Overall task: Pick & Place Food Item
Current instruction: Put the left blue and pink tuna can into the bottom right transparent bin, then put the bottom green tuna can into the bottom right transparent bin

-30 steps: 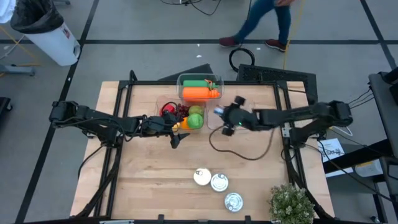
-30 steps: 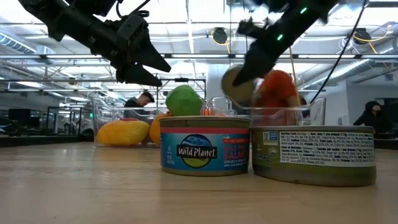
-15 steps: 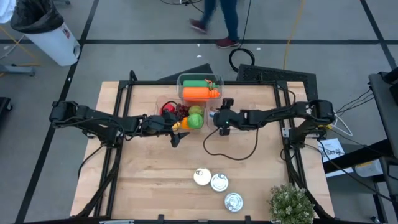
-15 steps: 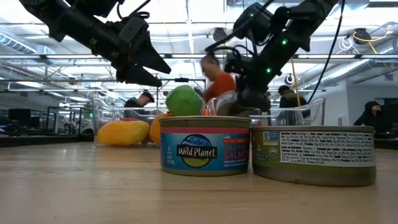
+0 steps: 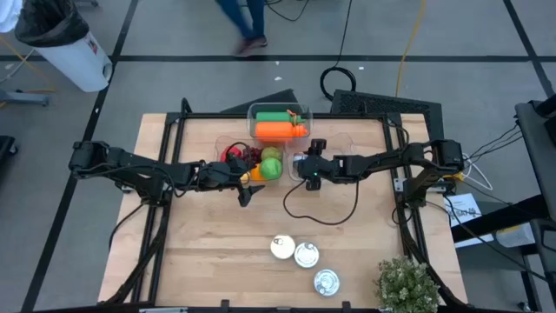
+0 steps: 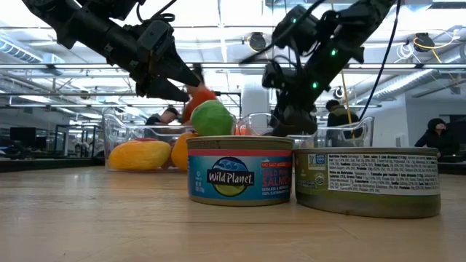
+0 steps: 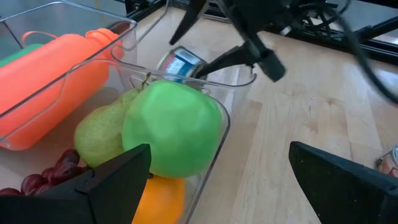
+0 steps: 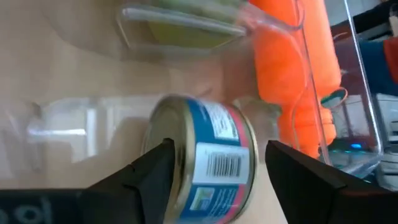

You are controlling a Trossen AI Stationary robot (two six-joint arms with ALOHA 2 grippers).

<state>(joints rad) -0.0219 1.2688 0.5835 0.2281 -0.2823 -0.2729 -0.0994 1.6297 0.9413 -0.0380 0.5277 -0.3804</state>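
Wooden worktop (image 5: 217, 252), lab hall behind. Right tool (image 8: 217, 186) has its fingers spread, with a blue-labelled can (image 8: 202, 165) lying on its side between them, beside the clear bin (image 7: 214, 134); contact unclear. Left tool (image 7: 217, 180) gapes wide, empty, with the green apple (image 7: 171, 127) just ahead in that bin. Three cans (image 5: 300, 261) stand well apart from both.

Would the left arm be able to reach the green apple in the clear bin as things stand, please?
Probably yes. The left claw hovers open right beside the green apple, which sits on top of the fruit in the clear bin with nothing covering it. The right claw works farther along.
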